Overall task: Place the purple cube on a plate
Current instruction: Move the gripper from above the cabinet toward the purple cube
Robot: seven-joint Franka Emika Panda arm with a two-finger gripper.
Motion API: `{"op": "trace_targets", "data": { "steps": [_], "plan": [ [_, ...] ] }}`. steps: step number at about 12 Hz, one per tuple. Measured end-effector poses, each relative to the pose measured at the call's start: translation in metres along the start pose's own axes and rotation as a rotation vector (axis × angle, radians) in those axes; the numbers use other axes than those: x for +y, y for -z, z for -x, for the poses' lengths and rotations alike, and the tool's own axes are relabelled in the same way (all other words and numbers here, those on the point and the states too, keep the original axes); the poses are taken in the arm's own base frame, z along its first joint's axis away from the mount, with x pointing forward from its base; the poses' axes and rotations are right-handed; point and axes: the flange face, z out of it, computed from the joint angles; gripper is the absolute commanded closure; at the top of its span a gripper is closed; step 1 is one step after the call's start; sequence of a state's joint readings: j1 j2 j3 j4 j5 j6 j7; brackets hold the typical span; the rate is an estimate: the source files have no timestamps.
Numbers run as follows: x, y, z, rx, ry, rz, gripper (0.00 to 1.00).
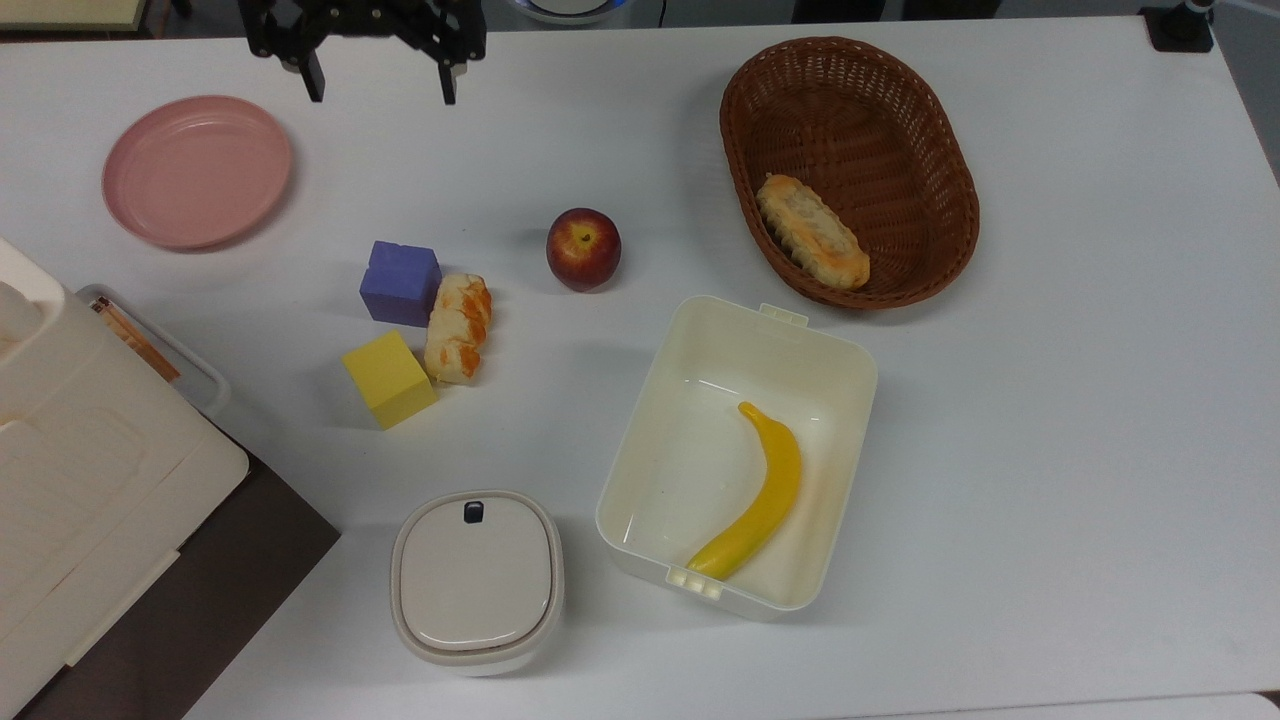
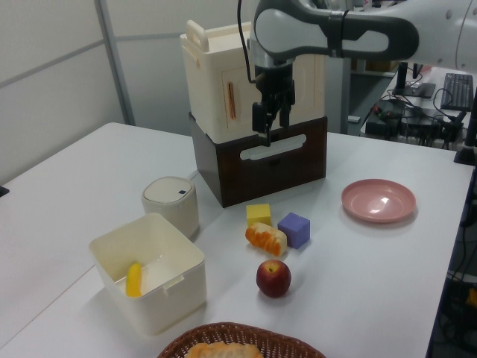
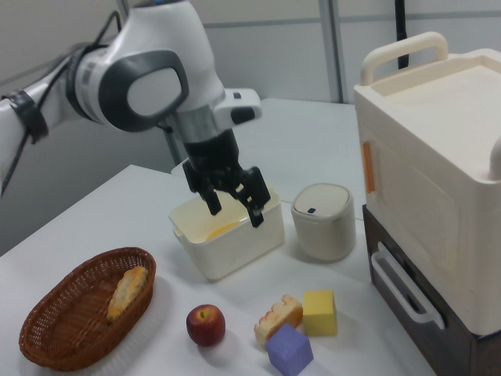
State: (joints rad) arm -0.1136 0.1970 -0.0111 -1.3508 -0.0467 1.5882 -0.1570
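Observation:
The purple cube (image 1: 401, 282) (image 2: 294, 230) (image 3: 289, 349) rests on the white table, touching a bread piece (image 1: 458, 327) and close to a yellow cube (image 1: 389, 379). The pale pink plate (image 1: 197, 170) (image 2: 378, 200) lies bare at the top view's upper left. My gripper (image 1: 381, 85) (image 2: 270, 123) (image 3: 235, 212) hangs open and holds nothing, high above the table. In the top view it sits at the top edge, up and to the right of the plate.
A red apple (image 1: 583, 248) lies to the right of the cube in the top view. A wicker basket (image 1: 930, 130) holds bread, a cream box (image 1: 845, 400) holds a banana, and a lidded container (image 1: 477, 580) stands near. A cream and brown cabinet (image 1: 80, 480) fills the top view's lower left.

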Motion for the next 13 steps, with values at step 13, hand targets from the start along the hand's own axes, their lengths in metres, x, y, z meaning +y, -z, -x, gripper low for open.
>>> {"op": "trace_targets", "data": {
  "steps": [13],
  "plan": [
    [0.011, -0.017, -0.001, -0.027, -0.004, 0.0, 0.0]
  ]
}}
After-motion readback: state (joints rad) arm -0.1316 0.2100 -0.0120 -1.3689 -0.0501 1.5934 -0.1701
